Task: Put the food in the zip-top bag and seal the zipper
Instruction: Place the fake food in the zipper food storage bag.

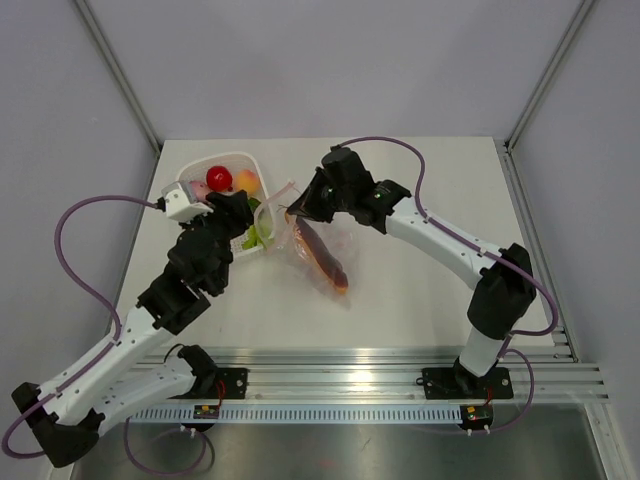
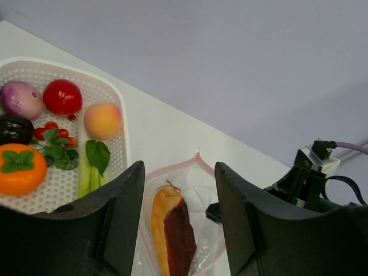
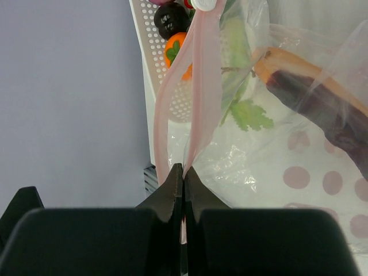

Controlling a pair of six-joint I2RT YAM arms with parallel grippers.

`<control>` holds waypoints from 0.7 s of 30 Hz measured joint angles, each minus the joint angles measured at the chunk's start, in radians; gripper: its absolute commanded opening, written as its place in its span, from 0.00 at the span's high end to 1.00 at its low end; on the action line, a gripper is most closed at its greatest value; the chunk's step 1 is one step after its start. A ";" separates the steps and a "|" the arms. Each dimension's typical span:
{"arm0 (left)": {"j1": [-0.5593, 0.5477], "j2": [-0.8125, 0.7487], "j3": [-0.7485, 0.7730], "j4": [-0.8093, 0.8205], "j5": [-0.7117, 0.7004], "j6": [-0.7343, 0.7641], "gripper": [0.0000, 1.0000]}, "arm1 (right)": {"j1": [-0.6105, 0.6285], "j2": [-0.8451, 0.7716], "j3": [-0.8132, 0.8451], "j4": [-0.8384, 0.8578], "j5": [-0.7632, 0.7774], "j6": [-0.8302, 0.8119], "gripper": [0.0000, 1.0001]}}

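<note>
My right gripper clamps thin pink zipper strip of clear crinkly bag; left gripper wide, empty (white slotted basket beside).

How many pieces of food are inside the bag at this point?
2: an orange carrot and a dark purple eggplant, side by side in the zip-top bag. Parts of the bag are hidden, so there may be more.
</note>
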 measured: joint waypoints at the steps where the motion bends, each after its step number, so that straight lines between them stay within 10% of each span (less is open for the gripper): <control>1: 0.013 0.006 0.012 -0.021 0.008 0.002 0.43 | 0.000 -0.002 -0.004 0.001 0.001 -0.002 1.00; 21: 0.521 0.295 0.266 -0.416 0.570 0.023 0.23 | 0.000 -0.233 -0.242 0.018 0.004 -0.285 1.00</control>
